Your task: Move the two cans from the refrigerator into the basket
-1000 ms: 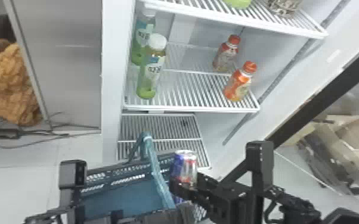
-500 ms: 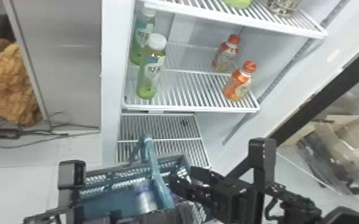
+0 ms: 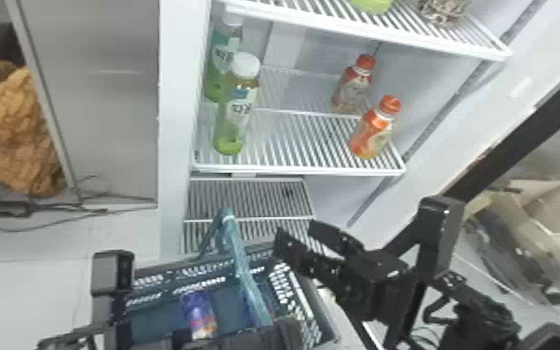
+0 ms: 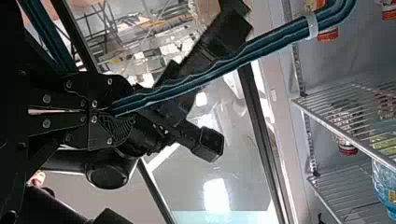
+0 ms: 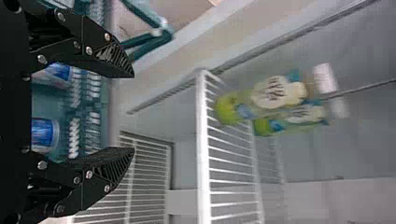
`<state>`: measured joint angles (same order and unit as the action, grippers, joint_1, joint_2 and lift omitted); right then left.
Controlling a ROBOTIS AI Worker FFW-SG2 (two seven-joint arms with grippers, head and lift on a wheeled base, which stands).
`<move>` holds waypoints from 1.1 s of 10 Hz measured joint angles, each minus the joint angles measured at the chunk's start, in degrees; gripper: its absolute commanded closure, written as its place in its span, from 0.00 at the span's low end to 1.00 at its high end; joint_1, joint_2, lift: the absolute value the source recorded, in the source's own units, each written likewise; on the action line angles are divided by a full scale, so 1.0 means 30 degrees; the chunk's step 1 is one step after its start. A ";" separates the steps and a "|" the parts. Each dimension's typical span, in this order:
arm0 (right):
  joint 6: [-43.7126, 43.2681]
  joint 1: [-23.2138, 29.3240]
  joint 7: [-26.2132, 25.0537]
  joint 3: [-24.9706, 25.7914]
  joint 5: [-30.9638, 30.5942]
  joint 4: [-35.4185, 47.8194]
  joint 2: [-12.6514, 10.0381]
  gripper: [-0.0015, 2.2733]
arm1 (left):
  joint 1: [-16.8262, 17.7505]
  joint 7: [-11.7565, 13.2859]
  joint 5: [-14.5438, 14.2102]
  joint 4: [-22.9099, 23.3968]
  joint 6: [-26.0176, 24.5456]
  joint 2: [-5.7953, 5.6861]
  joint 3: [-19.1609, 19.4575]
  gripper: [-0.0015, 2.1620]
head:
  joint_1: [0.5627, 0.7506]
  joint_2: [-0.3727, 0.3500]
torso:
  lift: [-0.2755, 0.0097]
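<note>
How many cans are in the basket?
2: one can and another can, spaced apart in the basket. The head view has one left of the handle, the other partly behind it. The left arm covers some of the basket, so more may be hidden.

The basket [image 3: 225,302] is teal; a can [image 3: 197,314] blue and red; one bottle [image 3: 233,118] green; another bottle [image 3: 371,132] orange.

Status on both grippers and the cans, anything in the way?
Left gripper: jaws shut beside handle. Right gripper: jaws open, empty, by basket's right end. Both cans inside basket. Handle arches across its opening.
</note>
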<state>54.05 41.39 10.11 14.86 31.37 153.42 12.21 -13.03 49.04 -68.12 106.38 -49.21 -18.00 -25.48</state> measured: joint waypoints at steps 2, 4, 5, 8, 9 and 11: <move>-0.2527 0.0282 -0.0218 0.0000 -0.0292 0.0192 -0.0089 0.23 | 0.0030 0.0000 -0.0027 0.0000 0.0000 -0.0004 0.0002 0.54 | 0.70 0.03 | 0.00; -0.4722 0.0593 -0.0439 -0.0011 -0.0475 0.0345 -0.0167 0.23 | 0.0031 -0.0006 -0.0029 0.0000 0.0000 -0.0006 0.0002 0.54 | 0.70 0.03 | 0.00; -0.6283 0.0763 -0.0521 -0.0048 -0.0651 0.0372 -0.0207 0.23 | 0.0031 -0.0010 -0.0030 0.0000 0.0000 -0.0006 0.0002 0.54 | 0.70 0.03 | 0.00; -1.0703 0.0943 -0.0688 -0.0116 -0.1049 -0.0307 -0.0399 0.23 | 0.0031 -0.0005 -0.0014 0.0000 0.0000 -0.0005 0.0000 0.54 | 0.70 0.03 | 0.00; -1.1564 0.1016 -0.0839 -0.0138 -0.1275 -0.0425 -0.0458 0.23 | 0.0031 -0.0008 -0.0007 0.0000 0.0000 -0.0001 0.0000 0.54 | 0.70 0.03 | 0.00; -1.3320 0.1239 -0.1257 -0.0239 -0.2055 -0.0884 -0.0667 0.23 | -0.0006 -0.0020 -0.0027 0.0000 -0.0043 0.0058 0.0027 0.54 | 0.70 0.03 | 0.00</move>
<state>14.09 45.10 6.34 14.15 25.20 150.77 10.21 -13.04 48.98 -68.20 106.38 -49.34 -17.83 -25.40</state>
